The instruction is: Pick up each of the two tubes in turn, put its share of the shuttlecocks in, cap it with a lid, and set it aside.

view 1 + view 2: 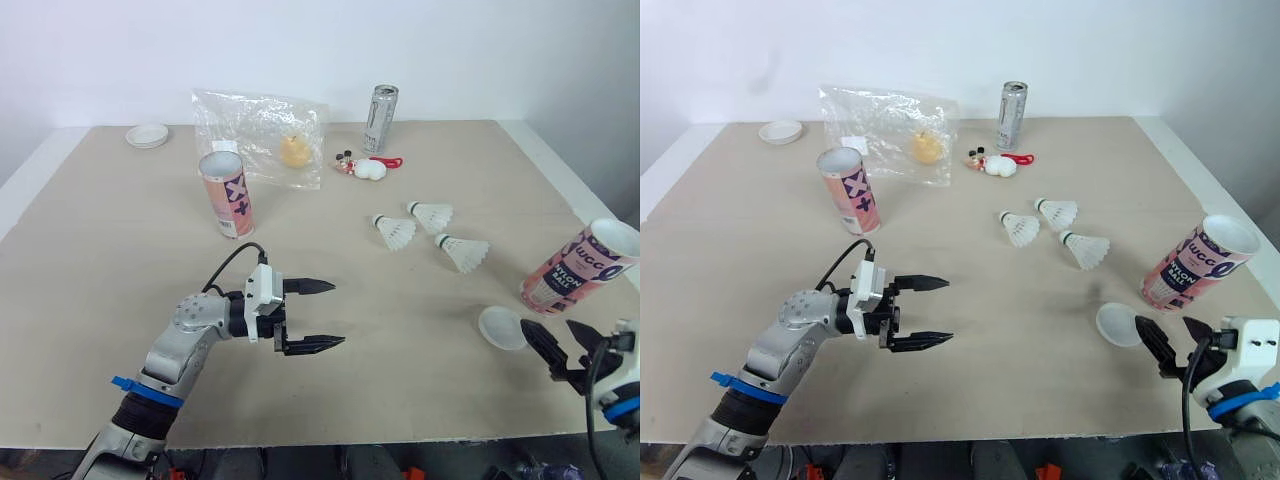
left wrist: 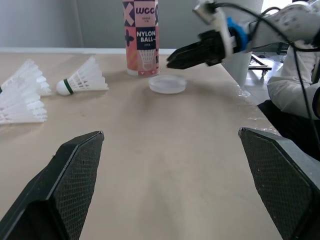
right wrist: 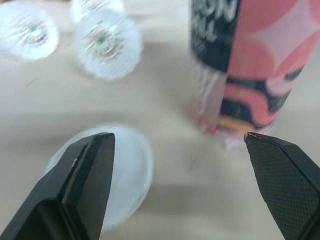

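My right gripper (image 1: 558,338) hangs spread wide near the pink shuttlecock tube (image 1: 580,265), which stands by the edge of the bench (image 1: 400,400), its clear lid (image 1: 500,327) just beside it. A glancing close could, I judge, tip the tube overboard. My left gripper (image 1: 338,314) is spread, empty.

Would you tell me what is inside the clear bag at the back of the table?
A yellow item shows through the bag; its creased plastic hides what it is.
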`<action>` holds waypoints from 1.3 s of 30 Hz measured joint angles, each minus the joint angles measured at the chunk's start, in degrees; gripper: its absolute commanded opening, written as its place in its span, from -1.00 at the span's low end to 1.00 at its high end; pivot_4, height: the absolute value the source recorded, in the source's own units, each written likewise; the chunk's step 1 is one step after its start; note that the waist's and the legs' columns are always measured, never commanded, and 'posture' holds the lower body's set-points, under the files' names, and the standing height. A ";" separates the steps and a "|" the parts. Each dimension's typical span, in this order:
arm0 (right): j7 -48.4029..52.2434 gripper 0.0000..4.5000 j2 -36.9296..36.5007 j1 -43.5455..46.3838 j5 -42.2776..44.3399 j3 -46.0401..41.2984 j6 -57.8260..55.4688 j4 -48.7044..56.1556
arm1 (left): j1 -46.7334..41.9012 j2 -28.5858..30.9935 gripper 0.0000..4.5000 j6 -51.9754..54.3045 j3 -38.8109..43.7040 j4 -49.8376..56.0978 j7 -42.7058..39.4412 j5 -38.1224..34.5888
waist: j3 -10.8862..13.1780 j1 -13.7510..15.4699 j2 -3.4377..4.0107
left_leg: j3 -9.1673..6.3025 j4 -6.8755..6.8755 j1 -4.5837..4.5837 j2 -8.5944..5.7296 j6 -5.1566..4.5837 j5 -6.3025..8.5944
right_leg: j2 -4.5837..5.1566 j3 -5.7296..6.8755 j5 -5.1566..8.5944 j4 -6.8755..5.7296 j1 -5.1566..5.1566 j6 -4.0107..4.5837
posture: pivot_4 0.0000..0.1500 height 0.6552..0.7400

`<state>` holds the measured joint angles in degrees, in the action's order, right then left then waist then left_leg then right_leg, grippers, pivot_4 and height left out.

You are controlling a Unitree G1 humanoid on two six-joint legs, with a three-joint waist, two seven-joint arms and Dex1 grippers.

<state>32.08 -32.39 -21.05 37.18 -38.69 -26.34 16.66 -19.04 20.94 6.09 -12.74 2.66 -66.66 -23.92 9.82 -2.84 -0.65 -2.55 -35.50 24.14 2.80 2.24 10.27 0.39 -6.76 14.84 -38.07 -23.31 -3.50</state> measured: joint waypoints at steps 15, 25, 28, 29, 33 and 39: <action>23.12 0.96 -7.79 11.13 -5.63 19.02 12.38 6.83 | 0.95 -1.90 1.00 -0.72 3.93 -2.31 12.96 4.61 | 0.17 -0.48 -0.38 | -0.03 -0.13 -0.01 0.01 0.02 -0.02 | -0.04 0.02 -0.13 0.00 0.01 0.01 | 1.00 1.00; 30.11 0.96 -1.21 36.47 -10.75 39.07 14.51 -9.61 | 6.93 -3.03 1.00 5.66 9.54 2.86 31.66 8.45 | 0.25 0.06 -0.51 | -0.13 0.01 0.09 -0.03 0.15 0.08 | -0.04 0.05 0.00 0.00 0.00 -0.34 | 1.00 1.00; 31.76 0.96 2.27 42.51 -12.49 42.41 16.61 -16.06 | 7.88 -4.04 1.00 7.69 12.08 3.16 37.69 9.81 | 0.27 0.11 -0.52 | -0.18 0.00 0.09 -0.03 0.15 0.08 | -0.05 0.10 -0.03 -0.02 0.00 -0.32 | 1.00 1.00; 32.33 0.96 3.25 44.28 -13.22 43.44 17.47 -18.34 | 8.15 -4.20 1.00 8.21 13.14 3.31 39.55 10.01 | 0.27 0.15 -0.54 | -0.21 0.00 0.08 -0.03 0.15 0.07 | -0.05 0.12 -0.04 -0.01 0.03 -0.33 | 1.00 1.00; 33.56 0.96 5.88 47.80 -14.47 45.39 19.07 -22.82 | 8.45 -4.73 1.00 10.14 16.11 4.11 44.43 10.18 | 0.28 0.28 -0.56 | -0.21 -0.02 0.11 -0.04 0.16 0.07 | -0.02 0.14 -0.04 -0.01 0.04 -0.35 | 1.00 1.00; 34.20 0.96 8.29 49.72 -15.76 47.31 20.63 -25.59 | 7.28 -6.03 1.00 12.03 17.32 4.41 49.43 11.04 | 0.28 0.24 -0.56 | -0.26 -0.01 0.11 -0.04 0.18 0.06 | -0.04 0.18 -0.07 -0.02 0.04 -0.32 | 1.00 1.00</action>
<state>66.28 -24.10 28.67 21.42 8.62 -5.71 -8.93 -11.76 14.91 18.12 4.57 7.07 -17.24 -12.89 10.10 -2.60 -1.21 -2.81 -35.51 24.25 2.77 2.41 10.33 0.35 -6.59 14.77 -38.10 -23.27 -3.82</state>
